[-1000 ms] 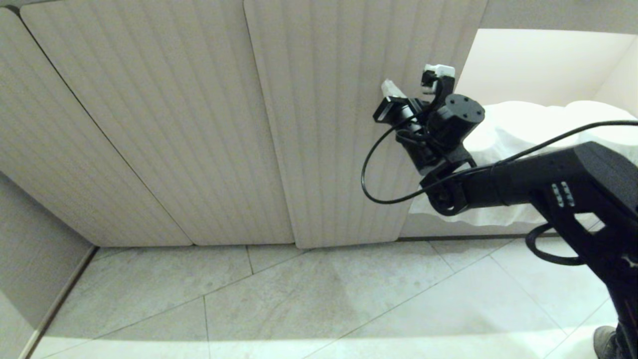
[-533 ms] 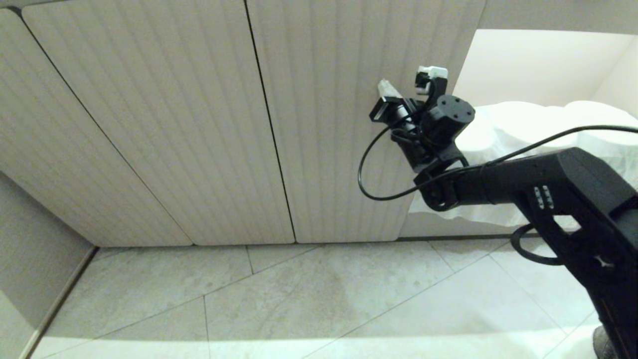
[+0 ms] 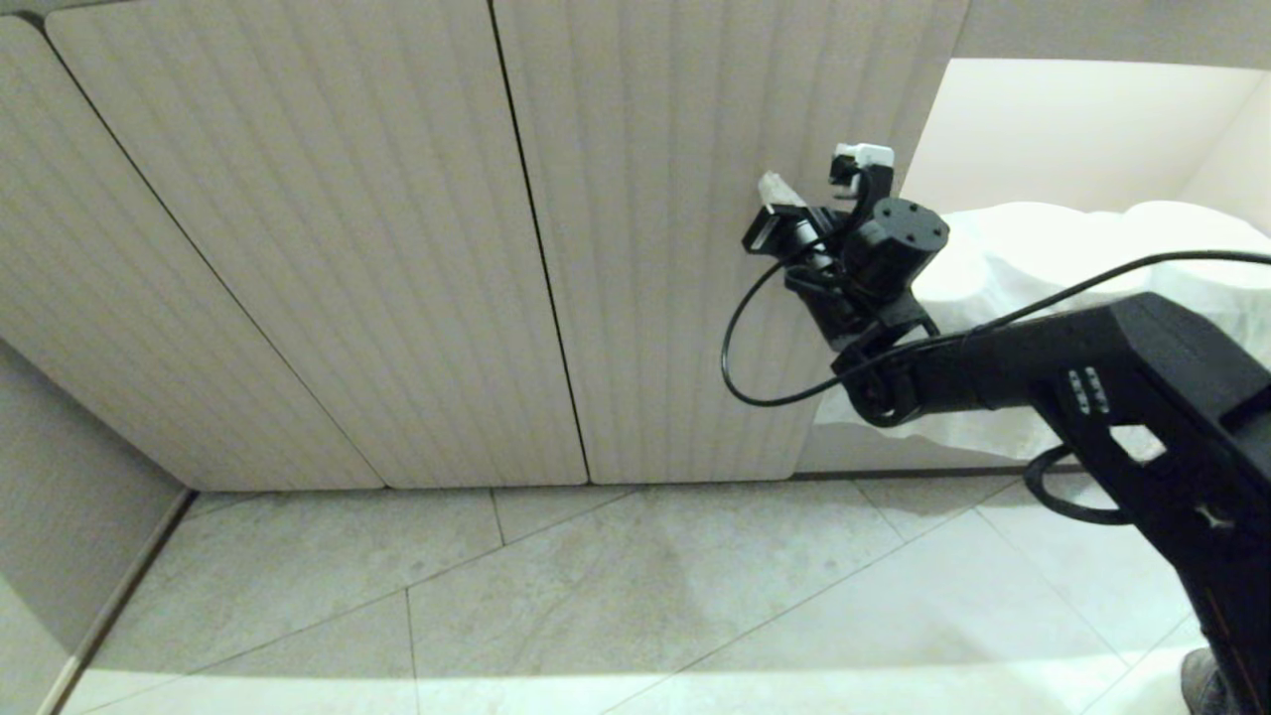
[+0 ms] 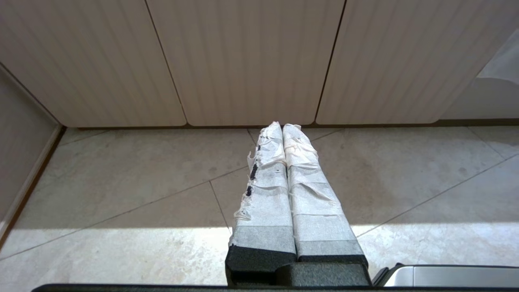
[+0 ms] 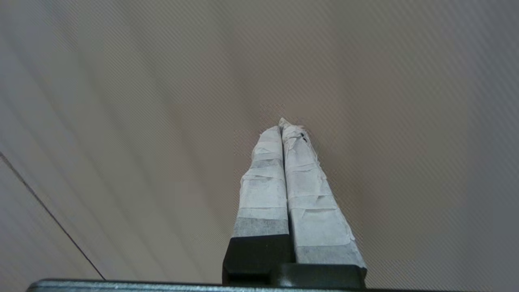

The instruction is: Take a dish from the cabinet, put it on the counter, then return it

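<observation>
Your right gripper point(image 5: 284, 125) is closed on nothing, its two taped fingers point(image 5: 263, 178) pressed flat together, and its tip sits at the face of the ribbed cabinet door point(image 3: 685, 248). Whether it actually touches the panel you cannot tell; the right wrist view shows only blurred ribs past the tip.

Over the last second that door swung from slightly ajar to flush: its lower edge used to hang below its neighbour's, and the two now line up. The gripper itself barely shifted, dropping a little along the panel. You can read that as the door having been pushed shut, which would fit the closing step after the dish was returned. That is a judgement, since no dish is in view to confirm it.

The dish is nowhere to be seen; if it is back in the cabinet, it lies behind the closed door in front of the gripper. The counter is outside every view as well.

Just to the gripper's right is an open niche point(image 3: 1072, 129) with white cloth point(image 3: 1043, 258) draped over whatever stands inside, so its contents are hidden, and the right arm point(image 3: 1092, 377) cuts across part of it.

Your left gripper point(image 4: 282, 129) hangs parked low over the tiled floor point(image 4: 121, 194), fingers together and empty, facing the base of the doors.
</observation>
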